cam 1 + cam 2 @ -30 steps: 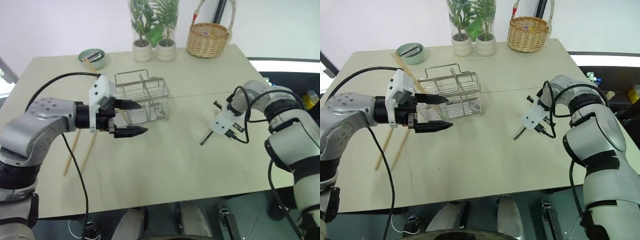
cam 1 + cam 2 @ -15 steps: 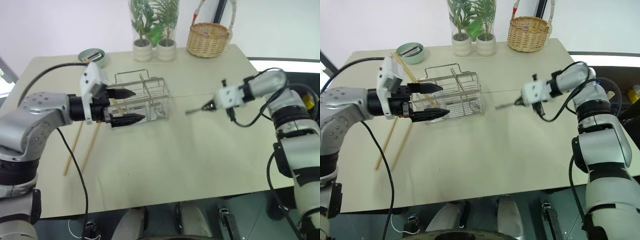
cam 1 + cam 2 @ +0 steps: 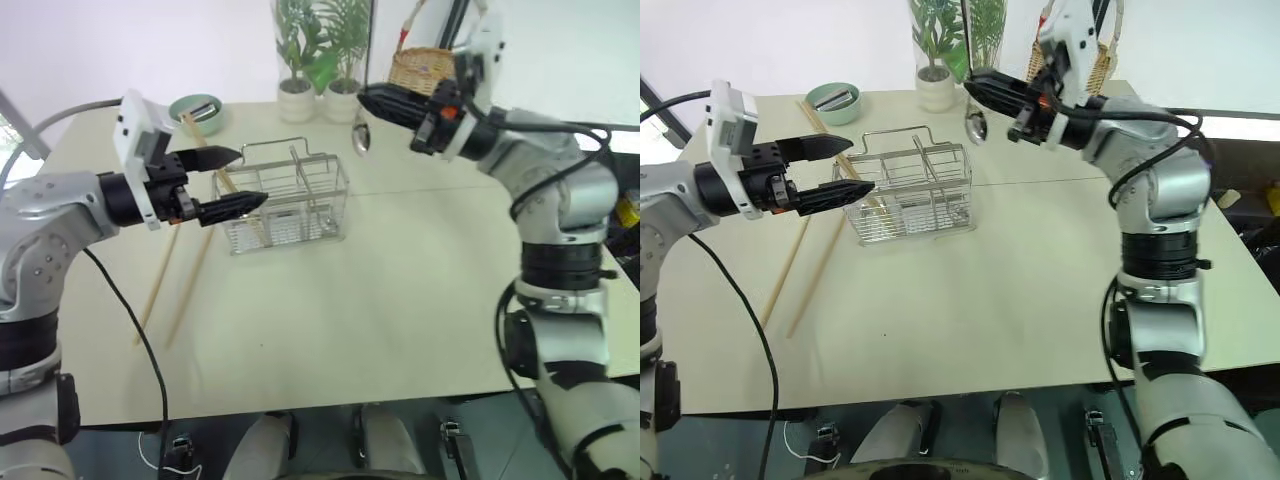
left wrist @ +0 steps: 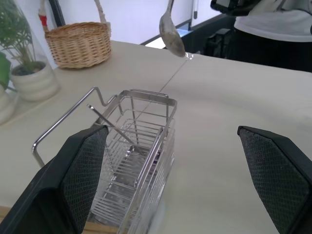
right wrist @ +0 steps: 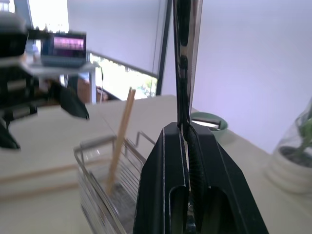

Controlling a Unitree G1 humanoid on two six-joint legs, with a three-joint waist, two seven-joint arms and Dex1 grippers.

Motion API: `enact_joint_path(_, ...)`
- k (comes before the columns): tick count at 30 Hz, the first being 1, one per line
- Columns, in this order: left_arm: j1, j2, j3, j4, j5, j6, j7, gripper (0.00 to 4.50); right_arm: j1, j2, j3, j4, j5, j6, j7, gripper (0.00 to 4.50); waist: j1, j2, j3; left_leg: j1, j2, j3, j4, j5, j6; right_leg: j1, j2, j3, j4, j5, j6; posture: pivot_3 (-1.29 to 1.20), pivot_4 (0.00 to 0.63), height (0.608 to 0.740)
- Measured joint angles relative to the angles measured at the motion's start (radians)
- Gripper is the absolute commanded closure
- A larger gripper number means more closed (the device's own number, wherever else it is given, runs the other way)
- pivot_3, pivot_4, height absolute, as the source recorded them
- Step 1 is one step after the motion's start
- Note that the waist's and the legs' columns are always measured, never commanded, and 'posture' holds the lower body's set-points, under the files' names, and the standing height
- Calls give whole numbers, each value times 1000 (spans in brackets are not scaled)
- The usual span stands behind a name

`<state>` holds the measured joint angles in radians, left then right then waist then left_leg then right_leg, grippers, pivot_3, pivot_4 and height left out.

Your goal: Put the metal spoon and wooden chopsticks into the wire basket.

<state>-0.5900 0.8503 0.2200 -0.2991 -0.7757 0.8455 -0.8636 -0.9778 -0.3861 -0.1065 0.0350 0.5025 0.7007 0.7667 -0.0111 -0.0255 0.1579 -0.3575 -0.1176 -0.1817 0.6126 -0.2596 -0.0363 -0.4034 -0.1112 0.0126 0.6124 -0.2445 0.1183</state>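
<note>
I am holding the metal spoon (image 3: 976, 126) by its handle in my right jaws (image 3: 985, 88), bowl dangling just beyond the wire basket (image 3: 908, 190). Releasing here risks missing it. Two chopsticks are leaning inside; two wooden chopsticks (image 3: 805, 262) are lying on the counter (image 3: 1020, 290) under my left jaws (image 3: 845, 167), which are gaping wide, empty.

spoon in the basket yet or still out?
Out. The right gripper holds the metal spoon in the air, bowl hanging down, beside the wire basket.
</note>
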Motion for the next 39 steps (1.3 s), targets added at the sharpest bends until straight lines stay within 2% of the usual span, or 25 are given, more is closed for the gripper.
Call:
enact_joint_path(6,34,15,36,-15,-11,4,23,0,8,93,6,0,14,10,-96,4446,-3,0,0,0,0,0,-1,0,0,-1,1,0,0,0,0,0,150,710)
enact_joint_path(12,48,22,54,-41,-32,14,51,0,90,175,76,47,-29,-46,-144,4446,-5,0,0,0,1,1,-1,0,0,-2,2,0,1,1,0,0,150,710)
enact_joint_path(13,50,22,60,-44,-38,17,58,0,103,181,85,58,-39,-54,-154,3815,-5,0,0,0,1,0,-1,0,0,-2,2,0,1,1,0,0,150,710)
enact_joint_path(15,54,27,72,-48,-43,19,63,0,114,195,91,81,-53,-58,-180,3147,-5,0,0,0,1,1,-1,0,0,-2,3,0,1,1,0,0,150,710)
enact_joint_path(19,55,32,77,-48,-45,21,73,0,114,195,90,88,-68,-66,-211,1051,-3,0,0,0,3,0,-1,0,0,-2,5,0,0,2,-1,0,150,710)
enact_joint_path(24,55,32,78,-48,-45,21,79,0,113,152,57,69,-47,-51,-208,1051,-2,0,0,0,5,1,-1,0,0,-2,7,0,0,2,-2,0,150,710)
enact_joint_path(28,54,32,81,-43,-44,20,88,0,99,61,2,29,16,-12,-154,1051,-3,0,0,0,6,1,-1,0,0,-2,8,1,0,2,-2,0,150,710)
enact_joint_path(34,41,34,131,4,-36,18,156,0,82,-156,-68,-103,184,85,51,1051,-2,0,0,0,8,3,-2,0,0,-1,8,0,-2,2,-2,0,150,710)
enact_joint_path(37,26,39,158,79,6,18,229,0,158,-276,-86,-218,264,126,166,1051,-1,-1,0,0,9,5,-2,-1,0,-1,8,1,-3,2,-1,0,150,710)
enact_joint_path(39,22,42,192,165,40,21,290,0,271,-354,-114,-294,324,165,233,1051,1,-1,0,0,9,6,-2,-1,1,0,8,1,-4,2,-1,0,150,710)
